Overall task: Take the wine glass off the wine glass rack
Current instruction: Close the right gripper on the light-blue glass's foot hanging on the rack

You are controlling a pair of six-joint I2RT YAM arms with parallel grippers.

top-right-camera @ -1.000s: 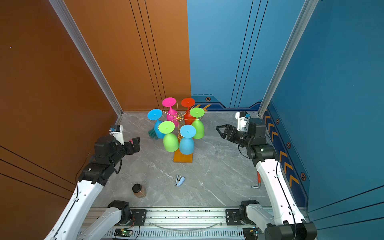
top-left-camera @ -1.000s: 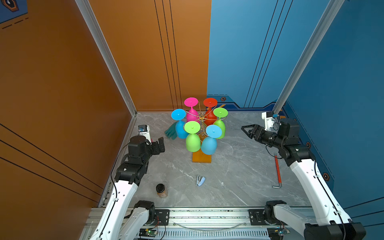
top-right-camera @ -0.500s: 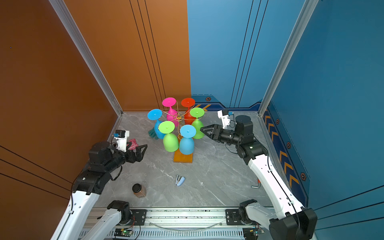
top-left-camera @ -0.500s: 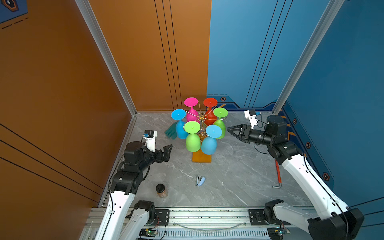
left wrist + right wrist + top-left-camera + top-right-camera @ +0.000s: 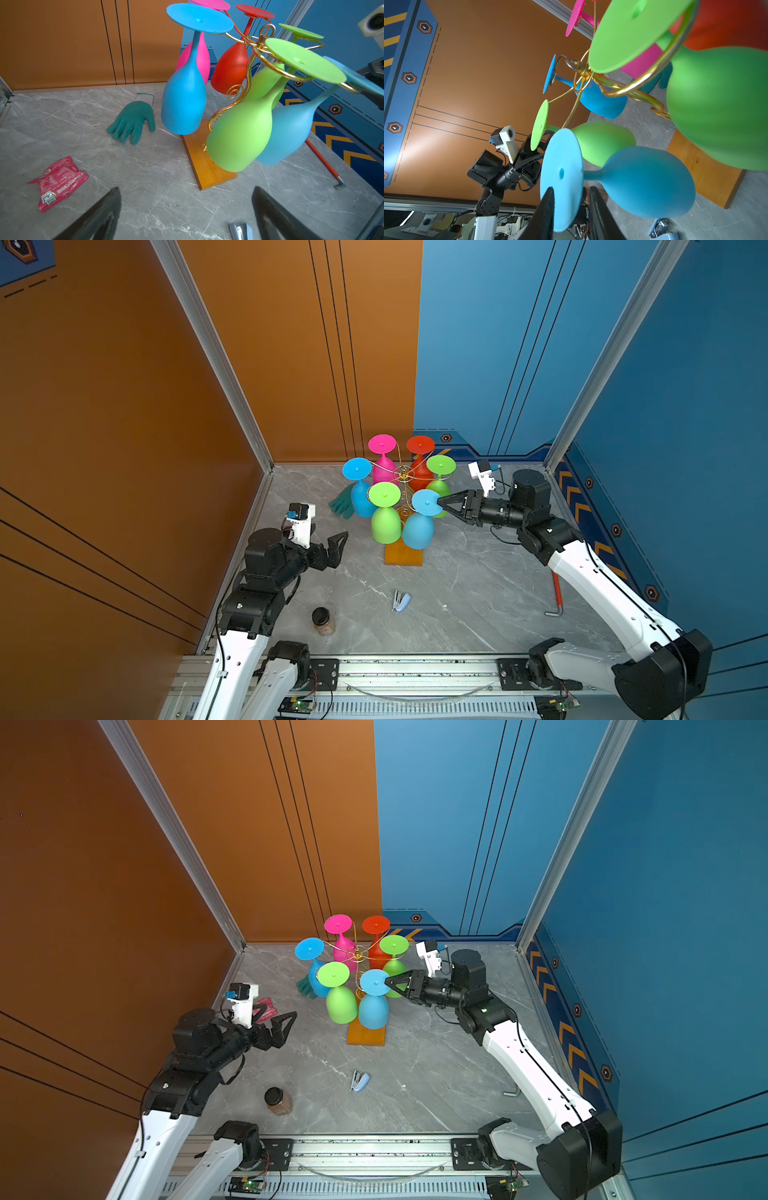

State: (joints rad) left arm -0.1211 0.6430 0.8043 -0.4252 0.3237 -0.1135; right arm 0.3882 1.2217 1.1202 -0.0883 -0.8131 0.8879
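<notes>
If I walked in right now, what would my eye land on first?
The gold wine glass rack at the middle back of the table, hung with six upside-down glasses in pink, red, green and blue. Then the right gripper, its jaws either side of the foot of the front light blue glass, while the left gripper hangs open, clear of the rack on the left.

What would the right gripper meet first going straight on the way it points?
The matte light blue wine glass hanging on the gold wire wine glass rack: its round foot sits between the fingers of the right gripper, so probably that disc's edge.
</notes>
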